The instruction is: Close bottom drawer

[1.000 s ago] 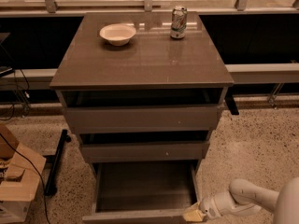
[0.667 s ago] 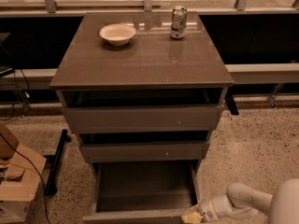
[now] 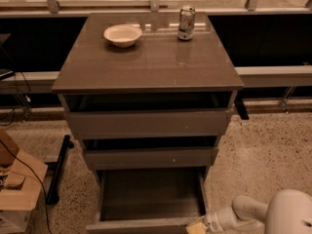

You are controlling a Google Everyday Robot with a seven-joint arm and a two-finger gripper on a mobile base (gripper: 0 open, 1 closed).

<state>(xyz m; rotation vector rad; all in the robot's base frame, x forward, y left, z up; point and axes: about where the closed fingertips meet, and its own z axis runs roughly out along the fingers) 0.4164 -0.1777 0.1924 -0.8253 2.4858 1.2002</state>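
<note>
The bottom drawer (image 3: pixel 146 199) of the grey-brown cabinet (image 3: pixel 146 62) is pulled far out, its dark box interior showing and its flat front (image 3: pixel 136 226) at the bottom edge of the camera view. My gripper (image 3: pixel 196 226) sits at the right end of that front, low in the view, on the end of the white arm (image 3: pixel 253 216) that comes in from the lower right. It is at or very close to the drawer front's right corner.
The top drawer (image 3: pixel 146 123) and middle drawer (image 3: pixel 148 157) stand slightly open. A white bowl (image 3: pixel 122 34) and a drinks can (image 3: pixel 186 23) stand on the cabinet top. A cardboard box (image 3: pixel 17 189) and cables lie on the floor at left.
The gripper has moved down at the bottom drawer's front. The drawer itself has not visibly moved.
</note>
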